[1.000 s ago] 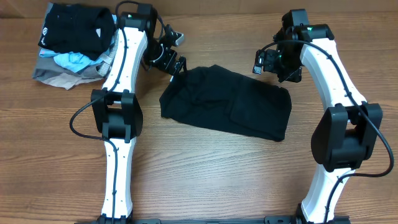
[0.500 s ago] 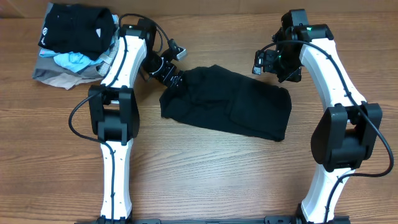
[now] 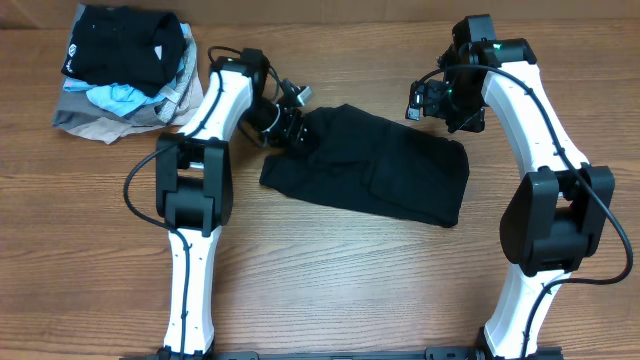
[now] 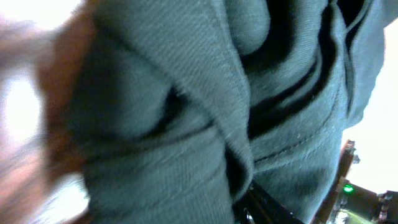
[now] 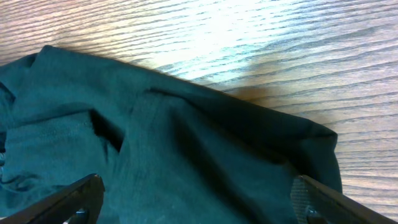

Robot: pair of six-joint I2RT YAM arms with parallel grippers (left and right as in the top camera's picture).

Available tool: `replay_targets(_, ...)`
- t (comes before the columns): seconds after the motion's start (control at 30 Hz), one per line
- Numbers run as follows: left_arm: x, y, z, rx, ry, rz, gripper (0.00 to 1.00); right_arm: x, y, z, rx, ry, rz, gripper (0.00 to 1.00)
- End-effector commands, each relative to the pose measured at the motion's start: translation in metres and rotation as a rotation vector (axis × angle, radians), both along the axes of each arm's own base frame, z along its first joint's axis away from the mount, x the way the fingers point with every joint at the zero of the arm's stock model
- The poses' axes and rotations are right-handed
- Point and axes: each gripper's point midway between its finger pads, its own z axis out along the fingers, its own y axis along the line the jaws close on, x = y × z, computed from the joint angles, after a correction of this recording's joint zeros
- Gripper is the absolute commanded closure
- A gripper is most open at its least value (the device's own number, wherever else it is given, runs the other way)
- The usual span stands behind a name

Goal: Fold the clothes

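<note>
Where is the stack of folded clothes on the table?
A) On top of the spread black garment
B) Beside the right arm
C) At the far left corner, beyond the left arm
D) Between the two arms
C: the overhead view shows the stack at the far left corner, outside the left arm, apart from the black garment.

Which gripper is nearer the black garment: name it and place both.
Left. The left gripper is down on the black garment's upper-left edge, fabric filling its wrist view. The right gripper hangs open by the upper-right corner, apparently clear of the cloth.
</note>
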Motion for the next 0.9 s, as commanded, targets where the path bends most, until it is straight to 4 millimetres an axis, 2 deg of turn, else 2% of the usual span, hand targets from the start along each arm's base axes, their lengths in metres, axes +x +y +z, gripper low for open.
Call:
replay_targets(0.0, -0.017, -0.016, -0.032, 0.004, 0.116, 0.018, 0.57, 0.005, 0.0, 0.021, -0.002, -0.056, 0.004, 0.0)
replay_targets(0.03, -0.017, -0.019, -0.032, 0.005, 0.116, 0.021, 0.59, 0.005, 0.0, 0.02, -0.002, -0.052, 0.004, 0.0)
replay_targets(0.07, -0.017, -0.02, -0.032, 0.005, 0.116, 0.019, 0.65, 0.004, 0.0, 0.02, -0.003, -0.048, 0.004, 0.0)
replay_targets(0.1, -0.017, -0.021, -0.032, 0.006, 0.114, 0.017, 0.88, 0.003, 0.0, 0.02, -0.003, -0.045, 0.004, 0.0)
replay_targets(0.13, -0.018, -0.021, -0.032, 0.006, 0.118, 0.019, 0.96, 0.002, 0.0, 0.02, -0.003, -0.041, 0.004, 0.0)
replay_targets(0.27, -0.002, 0.001, -0.027, 0.008, 0.129, 0.101, 0.96, -0.004, 0.001, 0.018, -0.004, -0.018, 0.006, 0.02)
replay_targets(0.3, 0.001, 0.006, -0.025, 0.007, 0.127, 0.116, 0.96, -0.006, 0.001, 0.018, -0.004, -0.008, 0.006, 0.14)
replay_targets(0.33, 0.008, 0.017, -0.018, 0.003, 0.119, 0.14, 0.96, -0.008, 0.002, 0.018, 0.008, 0.002, 0.008, 0.55)
replay_targets(0.37, 0.011, 0.024, -0.013, 0.003, 0.117, 0.155, 0.96, -0.01, 0.005, 0.018, 0.023, 0.008, 0.011, 0.89)
replay_targets(0.4, 0.016, 0.034, -0.005, 0.001, 0.111, 0.178, 0.96, -0.012, 0.01, 0.018, 0.055, 0.016, 0.017, 0.96)
replay_targets(0.53, 0.027, 0.063, 0.014, 0.063, 0.081, 0.22, 0.96, -0.022, 0.027, 0.012, 0.154, 0.059, 0.034, 0.96)
replay_targets(0.6, 0.032, 0.07, 0.023, 0.089, 0.057, 0.226, 0.96, -0.027, 0.032, 0.009, 0.187, 0.08, 0.039, 0.96)
replay_targets(0.77, 0.048, 0.075, 0.058, 0.123, -0.035, 0.227, 0.96, -0.044, 0.057, -0.008, 0.313, 0.134, 0.091, 0.96)
replay_targets(0.87, 0.054, 0.072, 0.081, 0.123, -0.084, 0.223, 0.96, -0.053, 0.065, -0.034, 0.321, 0.156, 0.083, 0.96)
